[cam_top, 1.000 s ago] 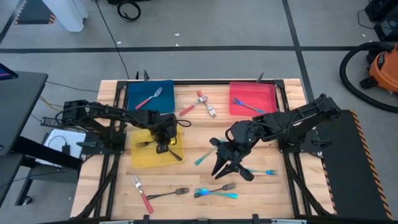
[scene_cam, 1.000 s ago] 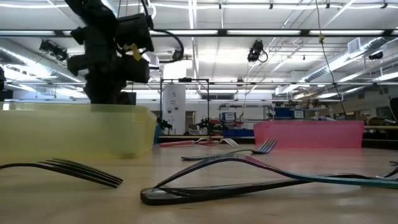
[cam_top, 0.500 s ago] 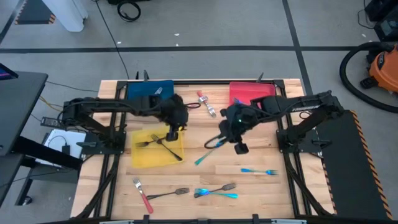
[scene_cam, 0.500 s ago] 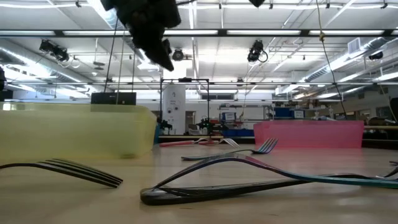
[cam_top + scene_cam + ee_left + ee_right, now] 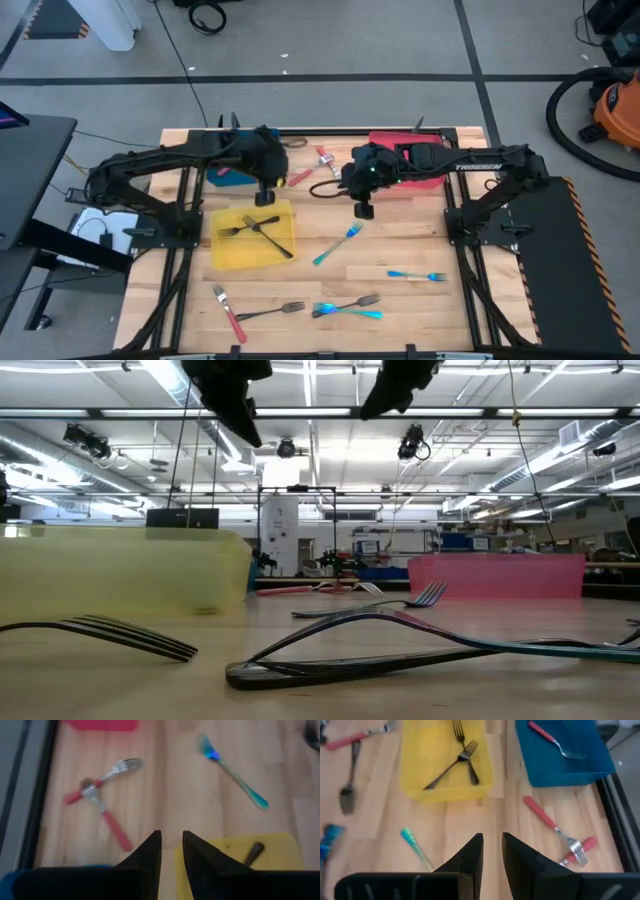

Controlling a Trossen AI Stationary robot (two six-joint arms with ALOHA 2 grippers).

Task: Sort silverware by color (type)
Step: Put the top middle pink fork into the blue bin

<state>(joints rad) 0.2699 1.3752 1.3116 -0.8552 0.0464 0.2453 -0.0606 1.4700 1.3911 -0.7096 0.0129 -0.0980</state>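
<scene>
Dark grey forks, slim, all-dark: two lie crossed in the yellow tray; one lies flat near the table's front edge.
Red-handled forks with silver heads: two crossed between the blue and red trays; one in the blue tray; one at the front left.
Bright teal forks: one lies diagonally mid-table; one to the right; a crossed cluster at the front centre.

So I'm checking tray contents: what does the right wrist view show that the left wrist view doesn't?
Only the right wrist view shows the blue tray holding a red-handled fork, and two dark forks crossed in the yellow tray. Only the left wrist view shows a red tray's edge. Both show two crossed red-handled forks on the wood, a teal fork, and a narrowly gapped pincer.
</scene>
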